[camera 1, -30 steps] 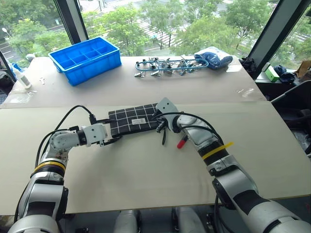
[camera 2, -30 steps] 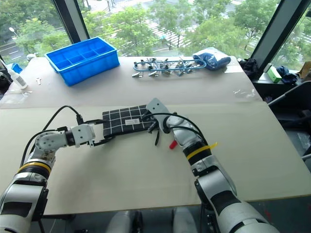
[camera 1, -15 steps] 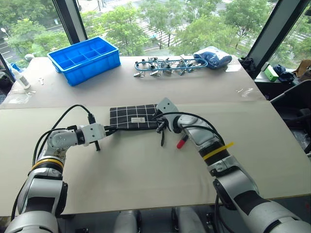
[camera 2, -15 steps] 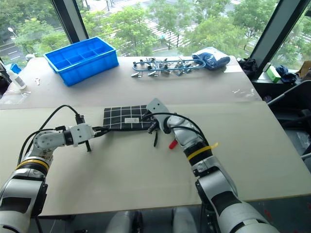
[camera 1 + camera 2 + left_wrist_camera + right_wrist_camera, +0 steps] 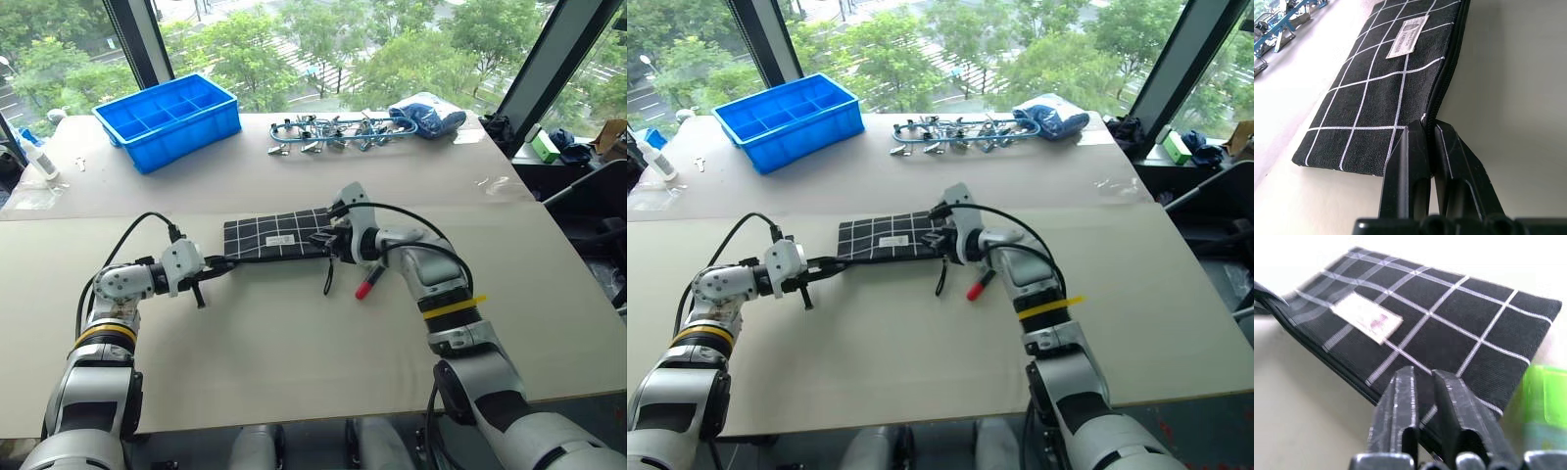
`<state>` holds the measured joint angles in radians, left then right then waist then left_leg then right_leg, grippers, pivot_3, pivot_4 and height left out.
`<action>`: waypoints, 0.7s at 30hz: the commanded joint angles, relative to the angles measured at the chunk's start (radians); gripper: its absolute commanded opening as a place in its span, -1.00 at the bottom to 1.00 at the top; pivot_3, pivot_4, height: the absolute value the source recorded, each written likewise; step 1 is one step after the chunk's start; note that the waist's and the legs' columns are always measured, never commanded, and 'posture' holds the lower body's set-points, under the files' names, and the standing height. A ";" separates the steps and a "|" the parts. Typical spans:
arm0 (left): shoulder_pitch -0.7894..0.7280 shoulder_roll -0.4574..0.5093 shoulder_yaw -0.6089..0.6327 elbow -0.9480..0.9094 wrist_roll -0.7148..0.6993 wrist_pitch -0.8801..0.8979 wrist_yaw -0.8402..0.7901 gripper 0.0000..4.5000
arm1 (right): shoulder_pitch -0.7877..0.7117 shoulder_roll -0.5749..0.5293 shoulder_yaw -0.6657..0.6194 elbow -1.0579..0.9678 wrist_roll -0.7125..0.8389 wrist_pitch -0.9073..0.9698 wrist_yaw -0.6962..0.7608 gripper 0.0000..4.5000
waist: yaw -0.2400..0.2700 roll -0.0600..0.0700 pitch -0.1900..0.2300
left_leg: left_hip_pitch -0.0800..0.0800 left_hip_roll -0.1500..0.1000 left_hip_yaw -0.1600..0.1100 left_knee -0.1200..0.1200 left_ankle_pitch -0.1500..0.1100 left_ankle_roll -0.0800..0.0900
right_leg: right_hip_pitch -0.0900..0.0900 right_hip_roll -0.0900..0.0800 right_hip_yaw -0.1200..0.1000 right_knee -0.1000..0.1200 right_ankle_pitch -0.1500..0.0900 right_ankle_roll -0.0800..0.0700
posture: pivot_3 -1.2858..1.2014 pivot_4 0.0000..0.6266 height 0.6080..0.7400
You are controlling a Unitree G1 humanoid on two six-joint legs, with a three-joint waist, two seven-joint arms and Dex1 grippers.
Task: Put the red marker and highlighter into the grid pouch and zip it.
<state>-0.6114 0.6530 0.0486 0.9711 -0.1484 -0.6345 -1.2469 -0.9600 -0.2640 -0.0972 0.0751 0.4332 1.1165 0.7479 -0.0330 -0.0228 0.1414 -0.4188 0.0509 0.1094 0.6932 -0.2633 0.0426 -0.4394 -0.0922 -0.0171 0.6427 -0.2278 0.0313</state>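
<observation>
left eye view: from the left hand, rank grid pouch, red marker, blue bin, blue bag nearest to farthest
1. grid pouch, its corner at the left hand
2. red marker, past the pouch, to the right
3. blue bin, back left of the table
4. blue bag, back right

1 grid pouch (image 5: pixel 279 238), 1 red marker (image 5: pixel 368 284), 1 highlighter (image 5: pixel 1543 406), 1 blue bin (image 5: pixel 168 119).

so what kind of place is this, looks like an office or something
Probably a lab or test room on an upper floor: a wide work table stands by big windows over treetops, holding a blue compartment bin and a pile of metal clips.
</observation>
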 commanded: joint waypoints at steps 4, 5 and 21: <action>0.107 0.022 0.094 -0.398 -0.209 0.433 0.034 -1.00 | 0.057 -0.186 -0.137 -0.159 0.123 0.104 0.004 0.82 | 0.016 0.000 0.000 | 0.000 0.000 0.000 0.000 -0.001 0.001 | 0.001 0.000 0.000 -0.001 0.000 0.000 | 0.03 -0.52 1.00; 0.123 0.019 0.105 -0.465 -0.236 0.507 0.064 -1.00 | 0.090 -0.211 -0.131 -0.192 0.128 0.100 0.006 0.82 | 0.016 0.000 0.000 | -0.001 0.000 0.000 0.000 -0.001 0.001 | 0.001 0.000 0.000 -0.001 0.000 0.000 | 0.03 -0.52 1.00; 0.244 0.032 0.058 -0.879 -0.210 0.909 0.300 -1.00 | 0.315 -0.101 0.081 -0.293 -0.012 0.033 -0.263 0.82 | 0.020 0.000 0.000 | 0.003 -0.001 0.001 0.000 0.001 -0.002 | 0.000 0.001 0.004 -0.002 0.000 0.001 | 0.03 -0.52 1.00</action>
<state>-0.3662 0.6668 0.0987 0.1474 -0.3657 0.2663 -0.9602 -0.6219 -0.3636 0.0003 -0.2037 0.4244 1.1491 0.5137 -0.0130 -0.0231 0.1416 -0.4162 0.0499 0.1108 0.6932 -0.2619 0.0403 -0.4388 -0.0913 -0.0133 0.6407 -0.2281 0.0319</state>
